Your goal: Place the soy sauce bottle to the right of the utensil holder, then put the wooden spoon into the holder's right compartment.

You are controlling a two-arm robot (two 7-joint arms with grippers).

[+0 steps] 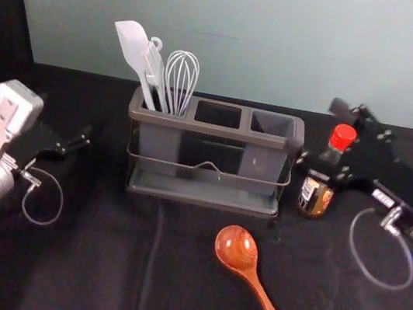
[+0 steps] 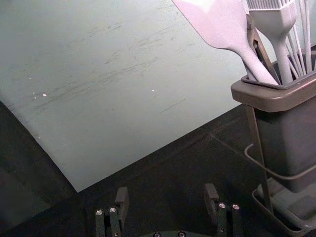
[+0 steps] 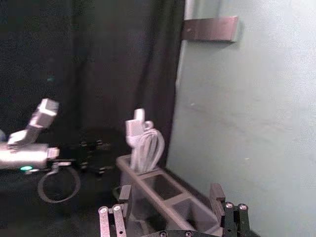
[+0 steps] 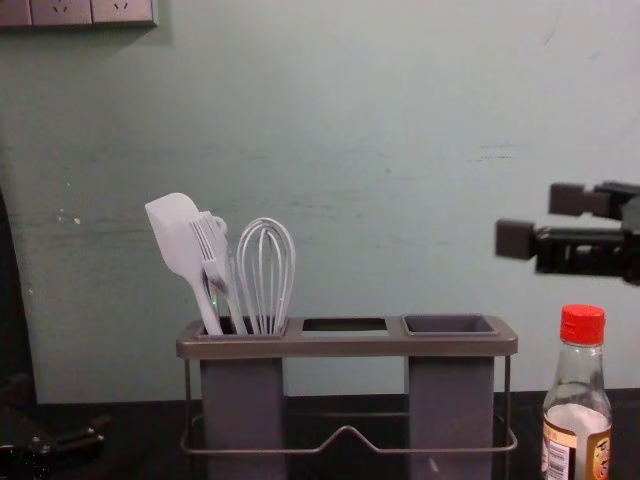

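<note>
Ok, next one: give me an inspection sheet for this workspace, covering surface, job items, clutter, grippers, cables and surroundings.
surface: black cloth, creased
soy sauce bottle: upright, right of the utensil holder
wooden spoon: lying in front of the holder
clutter: spatula, basting brush and whisk in the left compartment
left gripper: left of the holder, jaws apart
right gripper: higher than the bottle, jaws apart
cables: left arm cable, right arm cable, both looped
surroundings: wall, sockets, dark curtain

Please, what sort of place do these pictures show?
Probably a robot lab's test table: a left gripper and a right gripper hover around a black cloth, with a holder and a spoon set out.
</note>
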